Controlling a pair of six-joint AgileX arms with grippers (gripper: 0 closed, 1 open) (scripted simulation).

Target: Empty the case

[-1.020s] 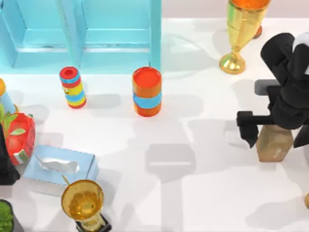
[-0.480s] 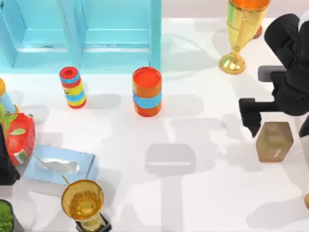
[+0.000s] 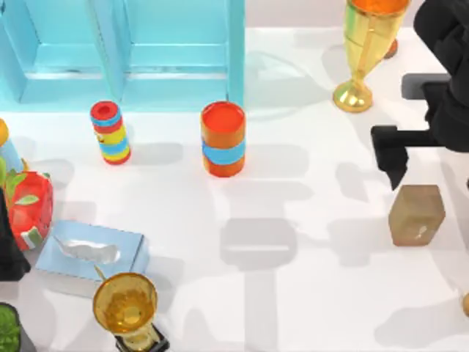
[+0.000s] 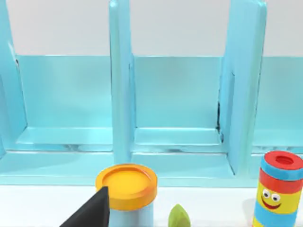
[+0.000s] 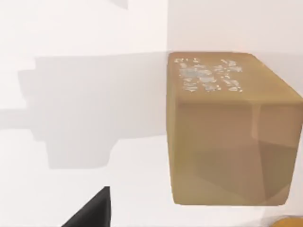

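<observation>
The turquoise case (image 3: 176, 51) stands at the back left; its compartments (image 4: 175, 94) look bare in the left wrist view. A tan block (image 3: 416, 214) rests on the table at the right, seen close up as the block (image 5: 227, 127) in the right wrist view. My right gripper (image 3: 429, 154) hovers open just behind the block, apart from it, one dark fingertip (image 3: 388, 158) showing. My left gripper (image 3: 9, 253) is parked at the left edge, open and holding nothing.
In front of the case stand a small striped cylinder (image 3: 110, 132) and an orange can with a blue band (image 3: 223, 138). A gold trophy (image 3: 363, 51) is back right. Another trophy (image 3: 126, 308), a tissue box (image 3: 91, 253) and a red fruit-patterned thing (image 3: 29, 209) crowd the front left.
My right gripper has let go of the tan block and drawn back toward the far right edge. The block stays put on the table. The left arm has not moved.
</observation>
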